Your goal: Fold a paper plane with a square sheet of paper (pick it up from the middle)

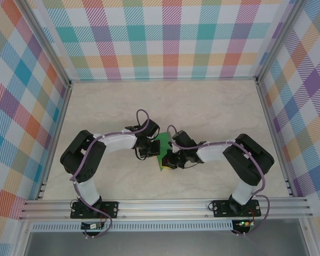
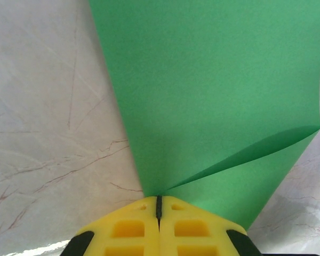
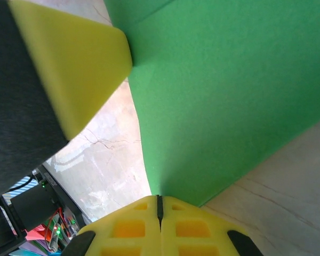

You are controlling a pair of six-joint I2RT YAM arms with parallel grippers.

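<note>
The left gripper and the right gripper are both pinching the green paper, holding it between them over the table. They should be matching the edges carefully, pulling gently, not tearing.

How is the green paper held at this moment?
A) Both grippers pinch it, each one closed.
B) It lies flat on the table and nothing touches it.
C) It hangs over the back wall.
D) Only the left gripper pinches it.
A: in the wrist views the left gripper and the right gripper are both shut, and the green paper comes out from between their tips.
</note>
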